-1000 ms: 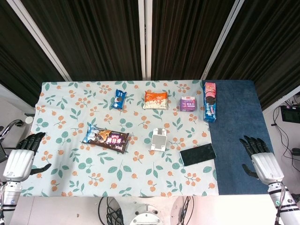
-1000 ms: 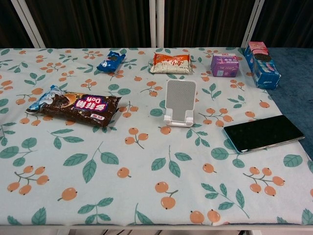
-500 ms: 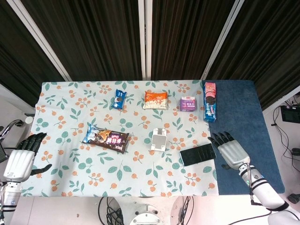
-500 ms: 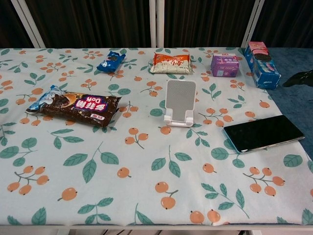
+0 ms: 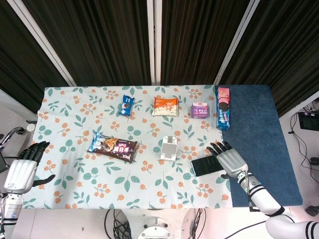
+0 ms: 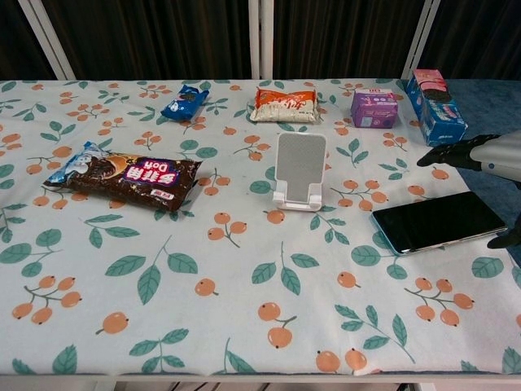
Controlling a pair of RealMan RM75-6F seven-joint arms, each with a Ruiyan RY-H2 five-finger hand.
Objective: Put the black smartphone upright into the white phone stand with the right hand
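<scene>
Fingers [image 5: 217,147] of the right hand [image 5: 229,159] spread, holding nothing, poised over the black smartphone [image 6: 438,221], which lies flat beneath them. White phone stand [image 6: 299,170], beyond the fingertips, stands empty. Grasping, lifting and upright placement all remain.

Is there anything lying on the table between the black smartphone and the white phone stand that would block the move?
Nothing visible does. The black smartphone lies flat with only bare floral tablecloth between it and the white phone stand. The right hand hovers open over the phone's right end; the snack packs lie elsewhere.
</scene>
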